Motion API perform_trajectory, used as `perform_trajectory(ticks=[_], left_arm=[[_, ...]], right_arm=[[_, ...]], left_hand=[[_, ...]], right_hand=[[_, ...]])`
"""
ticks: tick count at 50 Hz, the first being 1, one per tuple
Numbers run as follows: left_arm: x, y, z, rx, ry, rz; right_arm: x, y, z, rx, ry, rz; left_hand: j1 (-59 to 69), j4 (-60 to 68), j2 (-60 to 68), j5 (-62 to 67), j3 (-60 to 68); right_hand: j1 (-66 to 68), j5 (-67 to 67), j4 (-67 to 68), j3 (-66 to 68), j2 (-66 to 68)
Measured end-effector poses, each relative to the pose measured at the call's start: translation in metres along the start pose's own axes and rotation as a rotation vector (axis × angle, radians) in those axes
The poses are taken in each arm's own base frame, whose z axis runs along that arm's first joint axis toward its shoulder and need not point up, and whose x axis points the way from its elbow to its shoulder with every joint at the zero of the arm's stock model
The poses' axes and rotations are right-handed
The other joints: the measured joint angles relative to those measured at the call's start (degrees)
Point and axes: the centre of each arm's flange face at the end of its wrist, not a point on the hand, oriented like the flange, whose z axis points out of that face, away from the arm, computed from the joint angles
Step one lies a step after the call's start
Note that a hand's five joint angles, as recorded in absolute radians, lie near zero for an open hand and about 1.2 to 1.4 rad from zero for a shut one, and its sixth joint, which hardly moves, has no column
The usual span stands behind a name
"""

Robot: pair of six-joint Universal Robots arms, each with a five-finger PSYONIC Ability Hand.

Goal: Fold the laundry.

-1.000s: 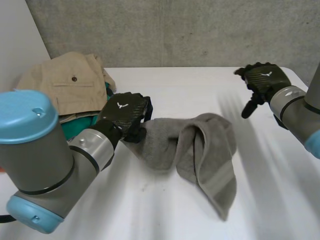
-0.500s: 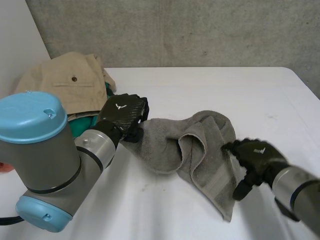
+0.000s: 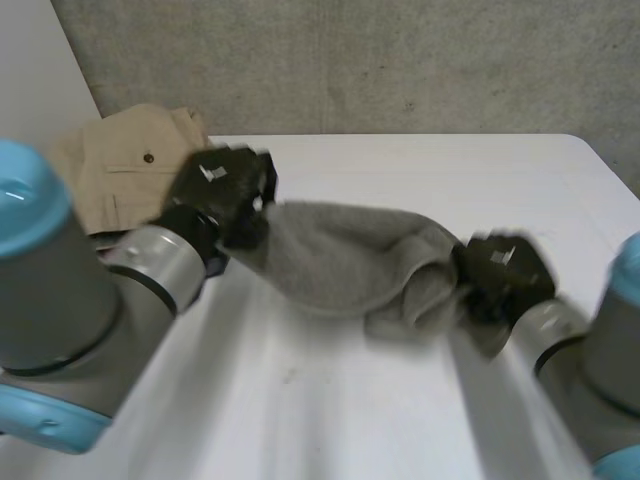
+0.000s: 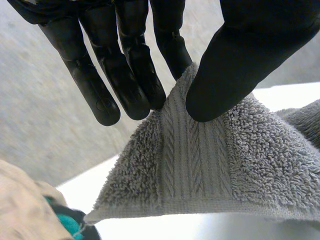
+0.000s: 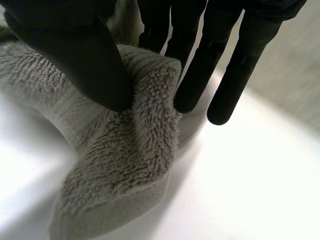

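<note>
One white table (image 3: 330, 410), two black hands and one grey terry-cloth towel (image 3: 340, 262) make up the near scene; farther back lies one heap of clothes.

Nearest, the right hand (image 3: 500, 275) is at the towel's right end. In the right wrist view its thumb (image 5: 75, 50) and straight fingers (image 5: 192, 65) pinch a thick bunched fold of the cloth, which hangs down from the grip in loose loops with a flat hem band at its lowest edge.

The towel stretches across the middle of the table from that hand up to the left hand (image 3: 225, 190), sagging between them. Its pile is coarse and looped, and its right part is rumpled into rolled folds. I cannot tell whether its lowest fold touches the table.

The left hand, farther back, grasps the towel's left end. The left wrist view shows thumb (image 4: 235, 65) and fingers (image 4: 140, 75) clamped on the woven ribbed band near a corner, the hem running straight below.

Behind the left hand lies the heap: a beige buttoned garment (image 3: 130, 165) over a teal cloth (image 4: 67, 222). One grey concrete wall (image 3: 350, 60) closes the back.
</note>
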Motion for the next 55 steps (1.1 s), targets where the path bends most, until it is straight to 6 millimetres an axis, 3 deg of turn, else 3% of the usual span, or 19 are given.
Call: perform_trajectory(ticks=[4, 8, 11, 14, 18, 23, 27, 31, 33, 37, 41, 43, 47, 50, 55], left_arm=[[-0.015, -0.042, -0.014, 0.100, -0.051, 0.001], [-0.033, -0.077, -0.029, 0.180, -0.110, 0.019], [-0.043, -0.087, -0.034, 0.182, -0.146, 0.053], [-0.048, -0.083, -0.033, 0.136, -0.163, 0.102], [-0.051, -0.059, -0.019, 0.017, -0.166, 0.205], [-0.056, -0.027, 0.016, -0.095, -0.172, 0.305], [-0.062, -0.024, 0.048, -0.063, -0.203, 0.341], [-0.071, -0.047, 0.083, 0.102, -0.262, 0.363], [-0.077, -0.075, 0.100, 0.265, -0.313, 0.369], [-0.087, -0.127, 0.112, 0.561, -0.401, 0.367], [-0.088, -0.148, 0.110, 0.689, -0.434, 0.358], [-0.086, -0.146, 0.110, 0.689, -0.431, 0.355], [-0.080, -0.119, 0.106, 0.572, -0.394, 0.354], [-0.074, -0.084, 0.100, 0.424, -0.350, 0.356], [-0.064, -0.032, 0.088, 0.235, -0.291, 0.359]], right_arm=[[0.035, -0.057, -0.015, 0.114, 0.080, -0.143], [0.074, -0.097, -0.031, 0.136, 0.130, -0.264], [0.093, -0.113, -0.039, 0.119, 0.132, -0.302], [0.104, -0.121, -0.042, 0.098, 0.114, -0.309], [0.115, -0.121, -0.035, 0.060, 0.086, -0.298], [0.118, -0.108, -0.006, 0.005, 0.057, -0.296], [0.122, -0.109, 0.022, 0.015, 0.103, -0.315], [0.132, -0.127, 0.052, 0.110, 0.243, -0.336], [0.140, -0.147, 0.066, 0.231, 0.356, -0.337], [0.154, -0.193, 0.077, 0.529, 0.556, -0.309], [0.158, -0.215, 0.071, 0.677, 0.631, -0.290], [0.158, -0.216, 0.069, 0.690, 0.632, -0.290], [0.150, -0.198, 0.069, 0.604, 0.559, -0.304], [0.135, -0.164, 0.071, 0.445, 0.422, -0.318], [0.118, -0.125, 0.071, 0.267, 0.268, -0.314]], left_hand=[[0.00, 0.00, 0.08, 0.00, 0.03], [0.00, 0.00, 0.08, 0.00, 0.03], [0.00, 0.00, 0.08, 0.00, 0.03], [0.00, 0.00, 0.09, 0.00, 0.03], [0.00, 0.00, 0.08, 0.00, 0.03], [0.00, 0.21, 0.09, 0.00, 0.05], [0.00, 0.22, 0.11, 0.00, 0.10], [0.00, 0.23, 0.14, 0.00, 0.14], [0.00, 0.25, 0.15, 0.00, 0.17], [0.00, 0.25, 0.15, 0.00, 0.17], [0.00, 0.25, 0.15, 0.00, 0.17], [0.00, 0.25, 0.15, 0.00, 0.17], [0.00, 0.25, 0.15, 0.00, 0.17], [0.00, 0.26, 0.15, 0.00, 0.17], [0.00, 0.25, 0.17, 0.00, 0.18]], right_hand=[[0.00, 0.35, 0.11, 0.05, 0.00], [0.00, 0.67, 0.16, 0.57, 0.00], [0.00, 0.67, 0.17, 0.69, 0.00], [0.00, 0.67, 0.19, 0.78, 0.00], [0.00, 0.67, 0.19, 0.78, 0.00], [0.00, 0.67, 0.20, 0.78, 0.00], [0.00, 0.67, 0.21, 0.78, 0.00], [0.00, 0.67, 0.21, 0.79, 0.00], [0.81, 0.67, 0.21, 0.80, 0.00], [1.30, 0.87, 0.21, 0.80, 0.00], [1.30, 1.44, 0.21, 0.80, 0.00], [1.30, 1.54, 0.21, 0.80, 0.00], [1.30, 1.73, 0.21, 0.80, 0.00], [1.30, 1.88, 0.21, 0.80, 0.00], [1.30, 1.79, 0.21, 0.80, 0.00]])
